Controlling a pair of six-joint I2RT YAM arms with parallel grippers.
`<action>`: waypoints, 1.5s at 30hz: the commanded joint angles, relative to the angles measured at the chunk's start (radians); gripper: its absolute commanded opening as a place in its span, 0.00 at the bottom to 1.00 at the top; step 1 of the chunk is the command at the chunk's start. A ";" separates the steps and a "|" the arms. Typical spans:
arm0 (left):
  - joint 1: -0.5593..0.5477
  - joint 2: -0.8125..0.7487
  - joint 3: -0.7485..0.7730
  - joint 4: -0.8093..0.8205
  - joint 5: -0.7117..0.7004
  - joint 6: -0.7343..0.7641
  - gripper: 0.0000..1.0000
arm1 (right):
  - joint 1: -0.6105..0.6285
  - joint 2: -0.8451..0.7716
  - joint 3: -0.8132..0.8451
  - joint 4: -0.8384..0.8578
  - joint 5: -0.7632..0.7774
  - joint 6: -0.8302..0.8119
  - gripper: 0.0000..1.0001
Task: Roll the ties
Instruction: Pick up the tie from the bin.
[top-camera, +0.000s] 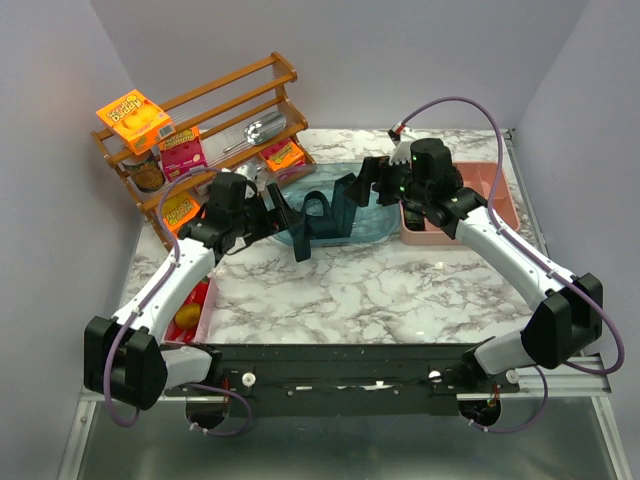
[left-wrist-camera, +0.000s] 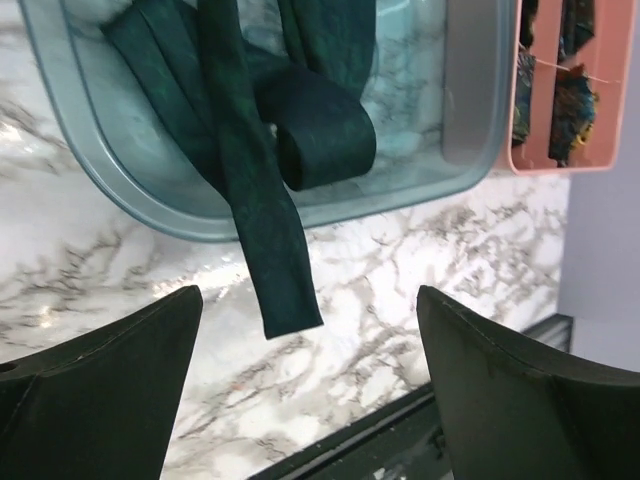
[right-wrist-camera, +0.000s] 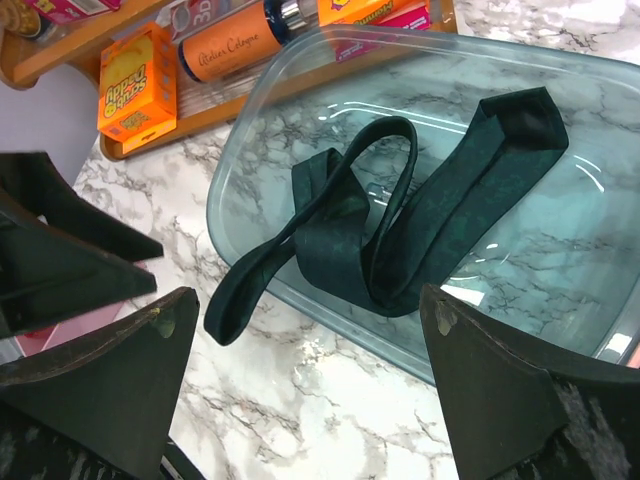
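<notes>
Left gripper (left-wrist-camera: 308, 296), right gripper (right-wrist-camera: 308, 297) hover at tub (right-wrist-camera: 560, 250), jaws apart, empty; tie (right-wrist-camera: 450, 195) hangs over tub rim.

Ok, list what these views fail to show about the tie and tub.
- Top view: parts of the tie, behind both wrists.
- Left wrist: tie's upper length, cut by top edge.
- Right wrist: tub right side, cut by the edge and a jaw.
- Pink tray contents: cropped, too small.

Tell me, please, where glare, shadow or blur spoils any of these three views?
Top external: even light, sharp, only soft shadows on the marble table. Left wrist: bright sheen on the marble beside the blue tub; the tie fairly sharp, the fingers dark and featureless. Right wrist: small white glints on the tub floor; lettering on the orange box readable.
</notes>
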 joint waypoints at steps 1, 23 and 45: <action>0.000 -0.079 -0.186 0.193 0.145 -0.178 0.99 | 0.010 0.000 0.018 -0.018 -0.032 -0.014 1.00; -0.005 -0.048 -0.593 0.934 0.143 -0.499 0.93 | 0.010 -0.024 -0.025 -0.009 -0.057 -0.031 1.00; -0.082 0.206 -0.524 1.080 0.117 -0.485 0.56 | 0.010 -0.004 -0.013 -0.009 -0.055 -0.042 1.00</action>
